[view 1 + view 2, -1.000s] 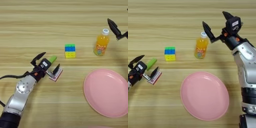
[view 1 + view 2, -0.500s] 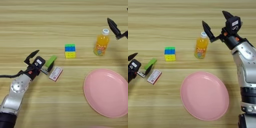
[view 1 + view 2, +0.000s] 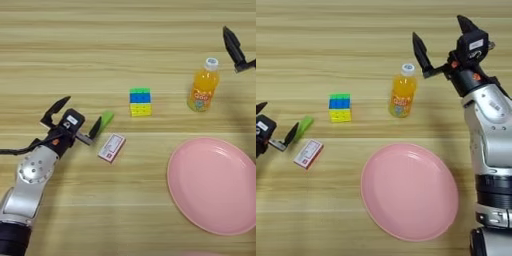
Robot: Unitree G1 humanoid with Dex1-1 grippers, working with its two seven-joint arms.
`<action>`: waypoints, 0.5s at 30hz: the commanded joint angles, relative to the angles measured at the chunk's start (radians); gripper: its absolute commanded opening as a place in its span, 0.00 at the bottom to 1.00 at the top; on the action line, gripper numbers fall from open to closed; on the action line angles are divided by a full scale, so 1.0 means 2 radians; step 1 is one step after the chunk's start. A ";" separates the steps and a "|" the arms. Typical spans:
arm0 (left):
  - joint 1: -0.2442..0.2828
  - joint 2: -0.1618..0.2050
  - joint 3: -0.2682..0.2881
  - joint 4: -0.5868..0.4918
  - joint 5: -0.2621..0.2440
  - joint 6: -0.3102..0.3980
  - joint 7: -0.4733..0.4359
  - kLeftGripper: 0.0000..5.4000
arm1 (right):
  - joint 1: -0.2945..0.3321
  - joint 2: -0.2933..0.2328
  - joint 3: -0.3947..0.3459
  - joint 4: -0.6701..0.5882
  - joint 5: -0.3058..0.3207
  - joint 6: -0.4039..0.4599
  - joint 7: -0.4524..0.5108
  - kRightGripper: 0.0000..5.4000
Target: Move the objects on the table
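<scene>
- Right now the left gripper [image 3: 73,118] is hovering at the left side of the table [image 3: 125,45] with its two black fingers spread wide and nothing between them; one fingertip is sitting just beside the green block [image 3: 104,121], though whether it is touching is hard to tell.
- Judging by that, the step in hand is working on the green block, and the next move is likely calling for the fingers to straddle the block and close on it without nudging the white-and-red box [image 3: 111,148] lying just below it.
- Meanwhile the right gripper [image 3: 443,42] is hanging above and to the right of the juice bottle [image 3: 402,91], fingers wide apart, gripping nothing and clear of the bottle.
- The bottle is standing upright, orange with a white cap, right of the stacked block cube [image 3: 140,102] in the middle.
- The green block is lying tilted, small and narrow, left of the cube.
- The pink plate [image 3: 409,190] is sitting empty, large and round, near the front right, below the bottle and apart from it.
</scene>
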 commanded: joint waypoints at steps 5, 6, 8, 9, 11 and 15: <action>-0.001 -0.002 -0.019 0.020 -0.017 -0.015 -0.033 1.00 | -0.003 0.003 -0.001 0.002 -0.005 -0.010 -0.002 1.00; 0.001 -0.002 -0.022 0.022 -0.017 -0.016 -0.036 1.00 | -0.004 0.003 -0.001 0.002 -0.004 -0.010 -0.002 1.00; 0.002 0.000 -0.028 0.027 -0.014 -0.015 -0.040 1.00 | -0.006 0.003 -0.001 0.001 -0.002 -0.008 -0.001 1.00; 0.004 0.002 -0.033 0.029 -0.012 -0.014 -0.045 1.00 | -0.007 0.003 -0.001 0.000 0.000 -0.006 0.000 1.00; 0.008 0.004 -0.041 0.030 -0.009 -0.015 -0.053 1.00 | -0.007 0.002 0.000 -0.004 0.004 -0.004 0.005 1.00; 0.012 0.005 -0.052 0.025 -0.008 -0.011 -0.060 1.00 | -0.008 0.000 0.000 -0.011 0.010 -0.001 0.009 1.00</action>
